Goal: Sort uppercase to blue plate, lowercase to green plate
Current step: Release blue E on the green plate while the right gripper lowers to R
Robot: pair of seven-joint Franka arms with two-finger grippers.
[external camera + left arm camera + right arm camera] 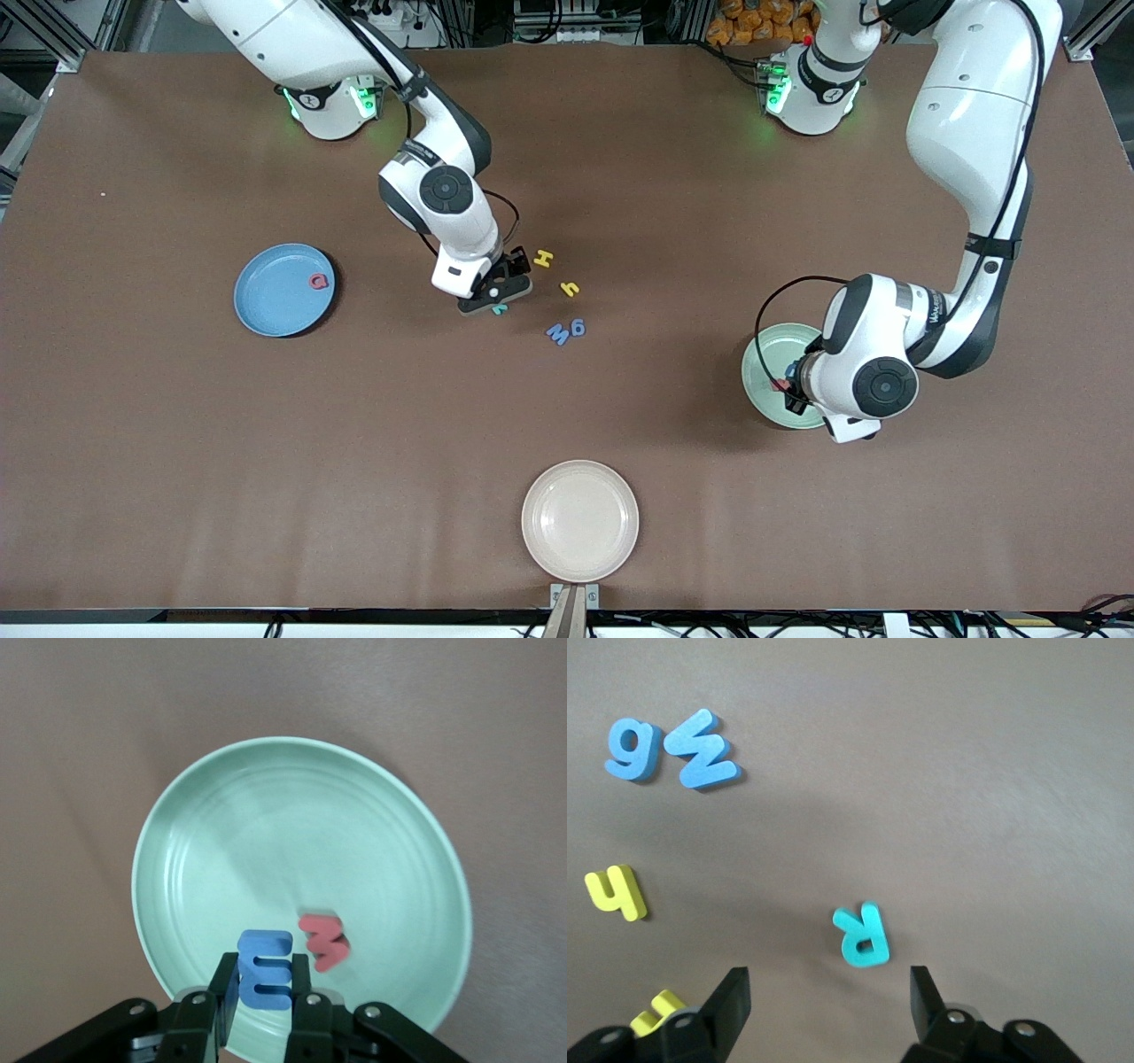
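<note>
Right gripper (828,1010) low over teal R (862,935)

White arms, black joints, cables

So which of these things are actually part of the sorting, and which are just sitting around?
Part of the job:
- blue plate holding red Q
- green plate holding red w
- blue m in the left gripper
- teal R under the right gripper
- yellow H, yellow h, blue M, blue g

Lying about:
- beige plate
</note>
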